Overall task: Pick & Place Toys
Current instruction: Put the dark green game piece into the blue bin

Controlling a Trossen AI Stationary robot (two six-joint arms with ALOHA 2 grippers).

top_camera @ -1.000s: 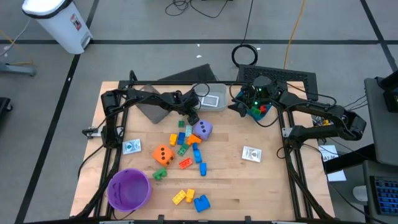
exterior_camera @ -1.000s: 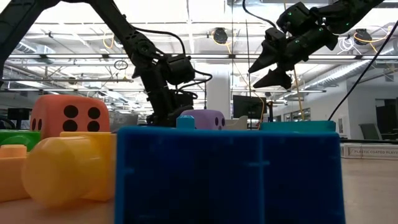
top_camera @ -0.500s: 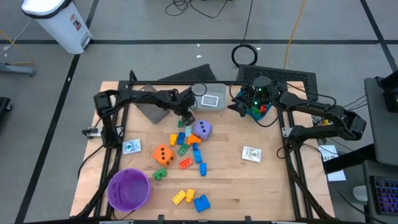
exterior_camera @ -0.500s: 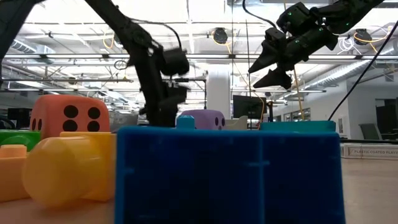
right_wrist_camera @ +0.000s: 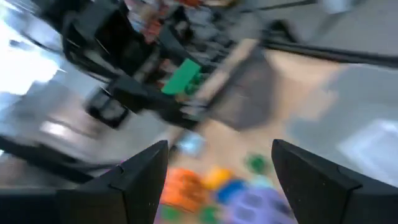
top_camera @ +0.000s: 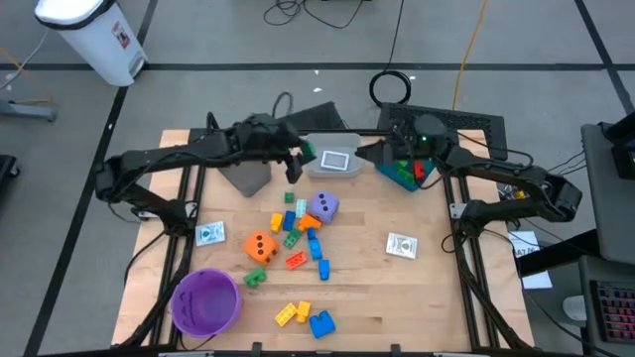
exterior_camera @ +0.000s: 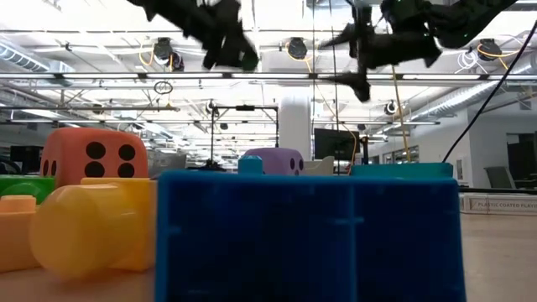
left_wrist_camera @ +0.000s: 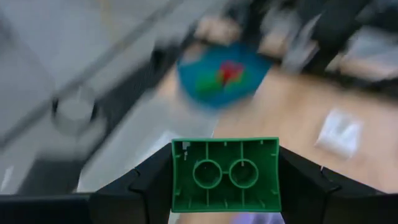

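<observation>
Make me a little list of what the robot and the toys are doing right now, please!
left tool: shut on a green brick, lifted above the table's back edge
right tool: open, empty, up near the teal bin
teal bin: holds red and green pieces
purple die: on the table in the toy pile
orange die: on the table, near the purple die
purple bowl: front left, looks empty
cards: lying flat on the table

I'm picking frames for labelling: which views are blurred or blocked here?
High view: sharp. Low view: blue brick blocks the foreground, arms smeared. Left wrist view: background blurred, green brick crisp in the left gripper. Right wrist view: smeared throughout.
</observation>
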